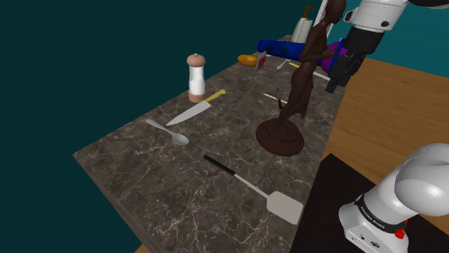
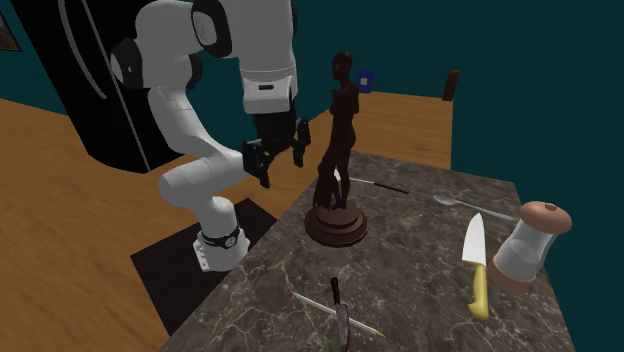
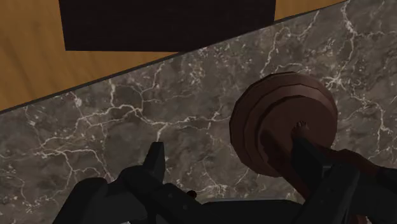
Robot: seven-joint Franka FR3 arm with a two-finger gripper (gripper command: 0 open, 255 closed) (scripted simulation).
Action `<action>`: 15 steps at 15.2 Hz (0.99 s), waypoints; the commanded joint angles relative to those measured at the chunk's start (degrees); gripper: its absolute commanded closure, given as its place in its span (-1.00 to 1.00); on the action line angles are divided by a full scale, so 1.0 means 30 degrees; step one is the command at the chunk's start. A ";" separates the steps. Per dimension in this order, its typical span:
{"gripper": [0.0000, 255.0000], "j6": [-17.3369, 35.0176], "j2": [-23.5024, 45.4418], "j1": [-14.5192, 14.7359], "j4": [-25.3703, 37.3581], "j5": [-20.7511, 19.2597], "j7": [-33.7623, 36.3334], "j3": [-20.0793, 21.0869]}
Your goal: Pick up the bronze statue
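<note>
Grey-veined dark worktop (image 1: 144, 180); nearest, a pale spatula (image 1: 253, 190). Beyond it, a dark brown statue (image 1: 302, 83), upright on its round base near the worktop's stand-side edge. Just beside the figure, black fingers (image 3: 156, 162) spread apart, clasping nothing. Farther off, spoon (image 1: 169, 132), knife (image 1: 194, 109), pepper mill (image 1: 196, 77).

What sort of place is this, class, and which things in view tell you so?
Probably a home kitchen. A dark veined counter carries a kitchen knife, a spoon, a spatula and a grinder, with a wood floor beside it.
</note>
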 commanded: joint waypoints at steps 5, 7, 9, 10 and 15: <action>-1.00 0.5141 -0.1130 0.4045 -0.2323 0.1001 -0.9945 -0.2631; -1.00 0.7072 -0.1627 0.6367 -0.3197 0.1738 -1.5082 -0.4170; -1.00 0.7880 -0.1916 0.7753 -0.3577 0.2091 -1.7811 -0.5093; -1.00 0.8102 -0.1961 0.7743 -0.3853 0.2093 -1.7883 -0.5114; -1.00 0.9224 -0.2125 0.7683 -0.5197 0.2126 -1.8266 -0.5220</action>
